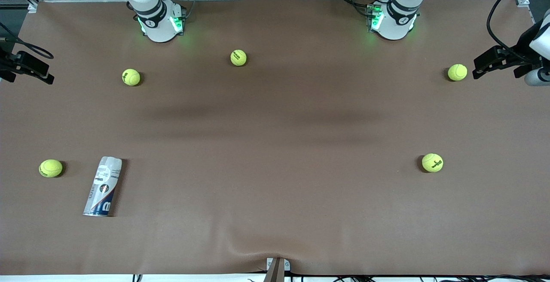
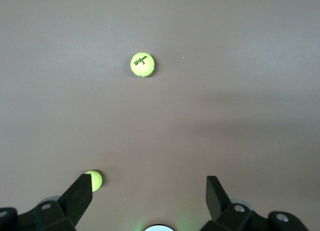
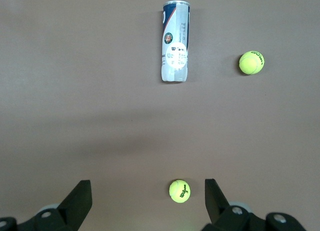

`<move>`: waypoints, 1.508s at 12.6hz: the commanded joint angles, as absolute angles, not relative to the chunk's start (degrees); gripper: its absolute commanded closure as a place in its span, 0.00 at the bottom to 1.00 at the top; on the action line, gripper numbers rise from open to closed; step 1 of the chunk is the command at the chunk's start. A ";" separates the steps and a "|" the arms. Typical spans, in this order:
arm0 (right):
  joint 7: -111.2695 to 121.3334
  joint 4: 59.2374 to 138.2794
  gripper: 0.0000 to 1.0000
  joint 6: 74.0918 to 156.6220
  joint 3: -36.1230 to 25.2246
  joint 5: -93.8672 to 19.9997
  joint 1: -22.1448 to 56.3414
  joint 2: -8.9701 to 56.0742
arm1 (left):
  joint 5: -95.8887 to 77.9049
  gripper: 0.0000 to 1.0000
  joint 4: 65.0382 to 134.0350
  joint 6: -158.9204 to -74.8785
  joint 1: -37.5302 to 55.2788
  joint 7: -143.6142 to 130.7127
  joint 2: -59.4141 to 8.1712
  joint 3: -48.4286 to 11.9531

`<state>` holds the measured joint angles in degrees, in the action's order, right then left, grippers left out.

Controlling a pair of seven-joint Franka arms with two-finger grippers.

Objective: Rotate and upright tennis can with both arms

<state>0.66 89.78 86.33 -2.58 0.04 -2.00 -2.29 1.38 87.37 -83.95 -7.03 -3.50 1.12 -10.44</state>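
Tennis can (image 1: 103, 187) lies flat on its side on the brown desk (image 1: 275, 196), near the front edge at the right arm's end, long axis running roughly toward the front camera, slightly tilted. One tennis ball (image 1: 50, 168) sits near it, closer to the desk's end edge, apart from the can. Four more balls scattered: one (image 1: 131, 77) near the right arm's base, one (image 1: 238, 57) between the two bases, one (image 1: 457, 72) by the left arm's end edge, one (image 1: 432, 162) in the front half toward the left arm's end. Wide bare stretch of desk through the middle; a small wrinkle in the cover at the front edge. Both arms wait, raised high. Left hand (image 2: 149, 191) released, fingers spread wide, holding nothing, over bare desk with two balls in sight. Right hand (image 3: 148, 193) likewise released and holding nothing, over the ball near its base; the can shows farther off in its wrist view.
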 commanded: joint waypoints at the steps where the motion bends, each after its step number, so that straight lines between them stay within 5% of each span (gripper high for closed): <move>1: 1.06 89.74 0.00 85.87 -2.55 0.44 -1.23 -2.37 | 0.44 0.00 86.57 -82.71 -7.29 -2.46 1.58 -10.64; 13: 0.79 89.65 0.00 85.78 -2.90 0.35 -3.69 -2.11 | 0.44 0.00 86.04 -82.71 -7.73 -2.20 0.35 -10.37; 19: 0.87 88.95 0.00 87.18 -2.72 -0.79 -1.93 6.04 | 0.44 0.00 86.22 -82.71 -7.73 -2.29 0.18 -10.37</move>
